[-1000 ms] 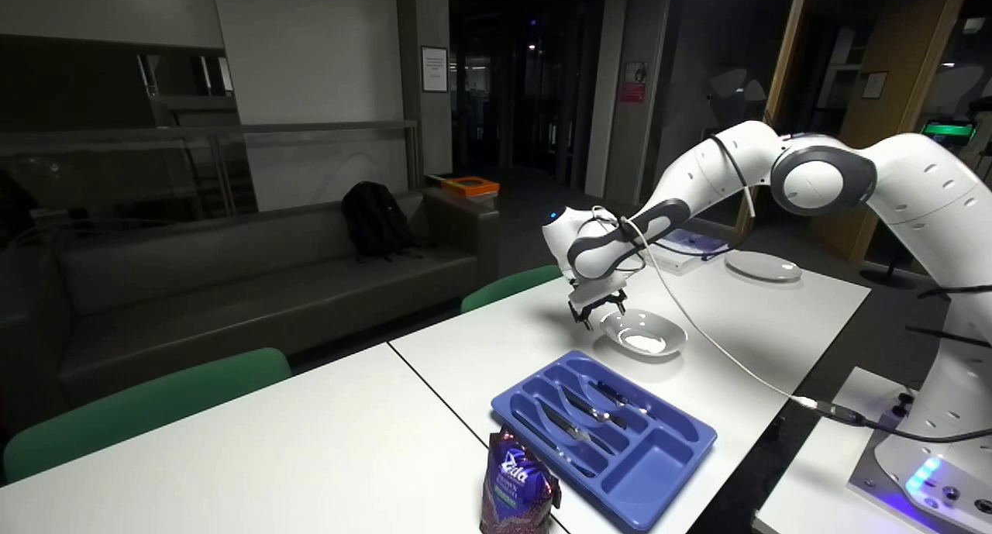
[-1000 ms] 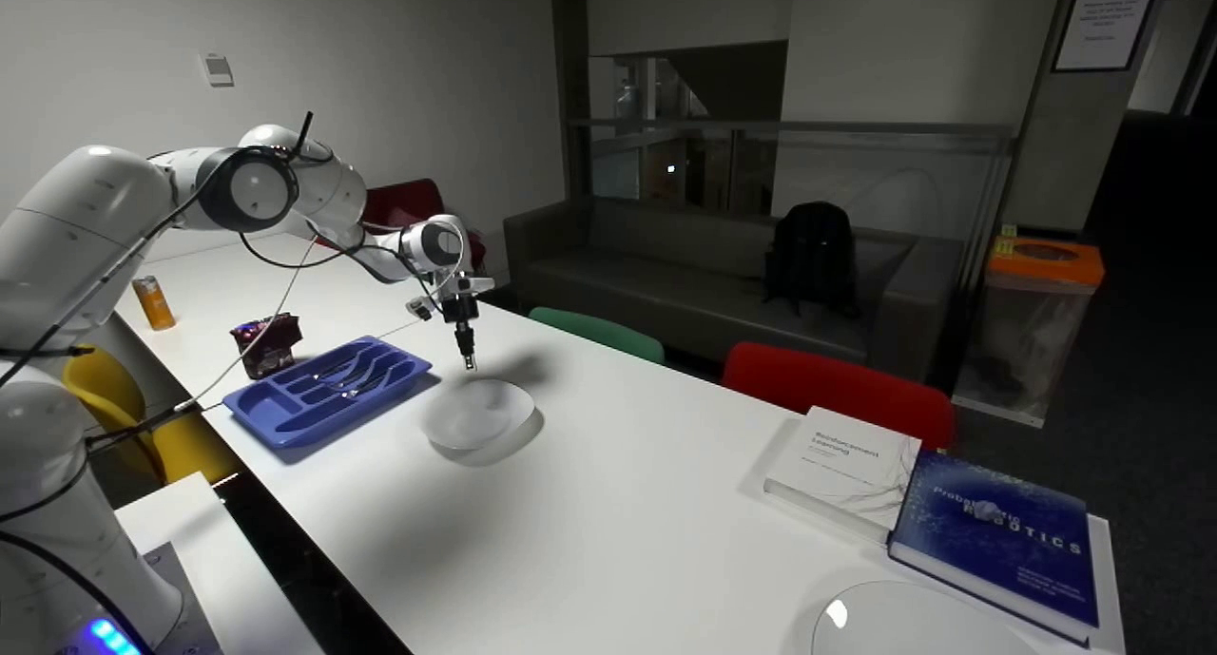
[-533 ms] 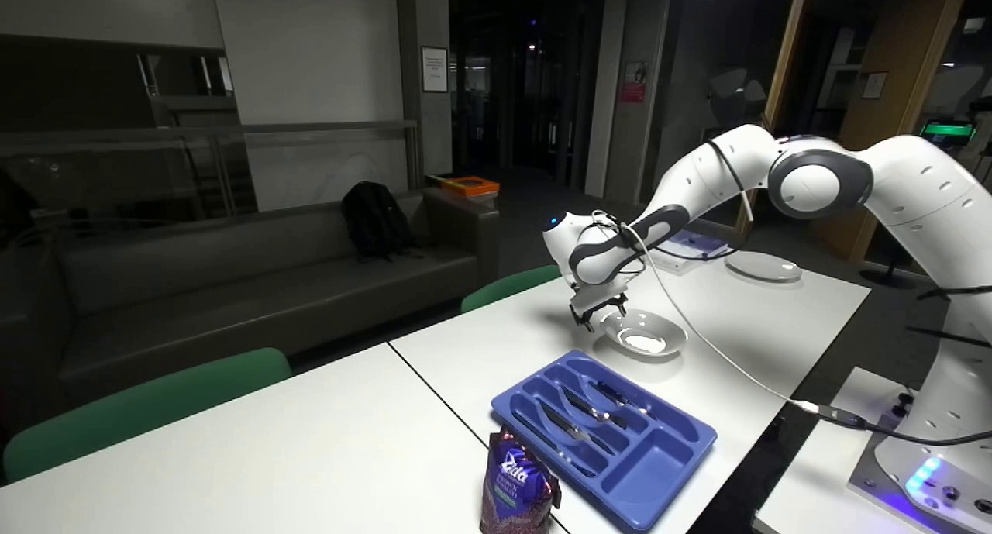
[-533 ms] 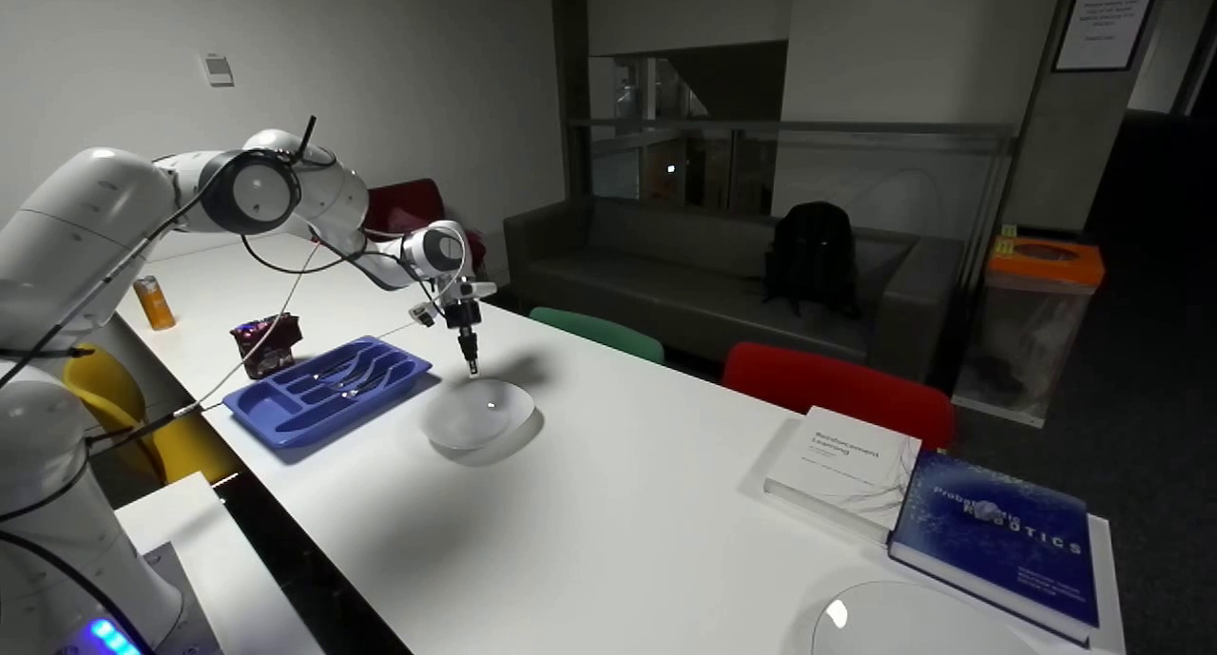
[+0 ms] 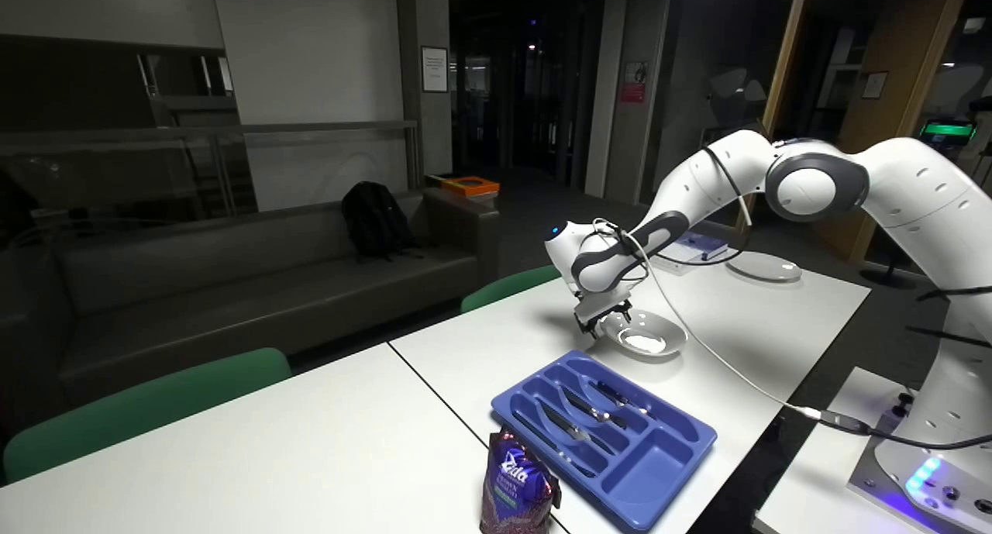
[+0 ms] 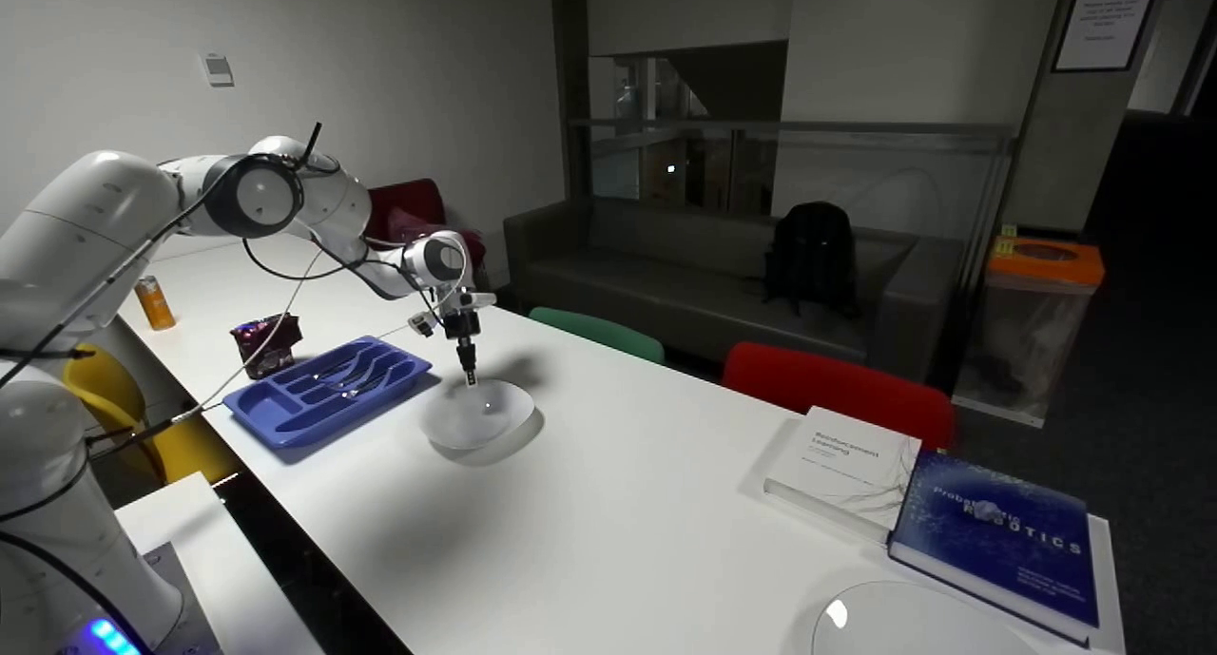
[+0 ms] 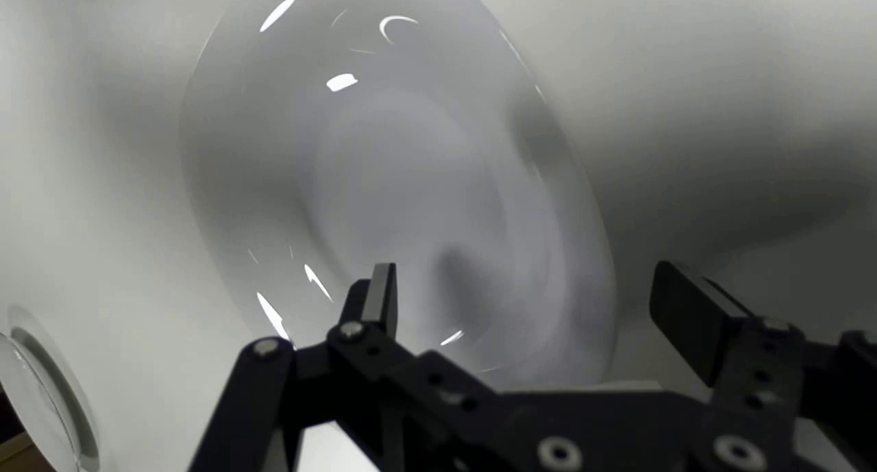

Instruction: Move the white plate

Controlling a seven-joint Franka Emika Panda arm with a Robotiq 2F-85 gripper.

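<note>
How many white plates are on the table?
2. A white plate sits beside the blue tray. The second plate lies near the blue book, partly cut off in an exterior view. No more show, though some could be hidden.

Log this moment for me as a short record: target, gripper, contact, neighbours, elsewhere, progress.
target: white plate, resting on the table
gripper: open, its jaws appearing to straddle the plate's rim in the wrist view
contact: cannot tell whether it touches the plate
neighbours: blue tray with cutlery in it; foil bag beside the tray
elsewhere: second plate near a white book and a blue book
progress: plate not yet gripped
</note>
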